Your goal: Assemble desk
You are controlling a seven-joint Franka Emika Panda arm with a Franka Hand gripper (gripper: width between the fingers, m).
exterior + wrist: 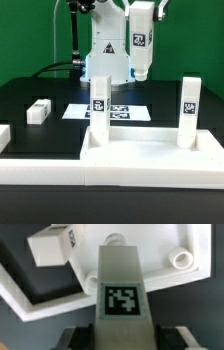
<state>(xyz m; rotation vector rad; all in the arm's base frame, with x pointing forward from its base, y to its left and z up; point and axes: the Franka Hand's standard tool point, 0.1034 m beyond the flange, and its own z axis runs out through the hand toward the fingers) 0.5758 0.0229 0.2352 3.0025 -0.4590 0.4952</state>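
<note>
The desk's white rimmed panel (150,150) lies at the front of the table. Two white tagged legs (99,105) (190,106) stand upright in it. My gripper (141,22) hangs high at the back, shut on a third leg (141,58) that points down. In the wrist view this held leg (122,291) fills the middle, tag facing the camera, between my fingers (76,339). Below it I see the panel's rim (45,308), an upright leg (50,247) and a round socket (182,260). A loose leg (39,110) lies on the black table at the exterior view's left.
The marker board (75,111) lies flat behind the panel. Long white rails (60,172) run along the front edge. The robot's white base (105,55) stands at the back, with a black cable beside it.
</note>
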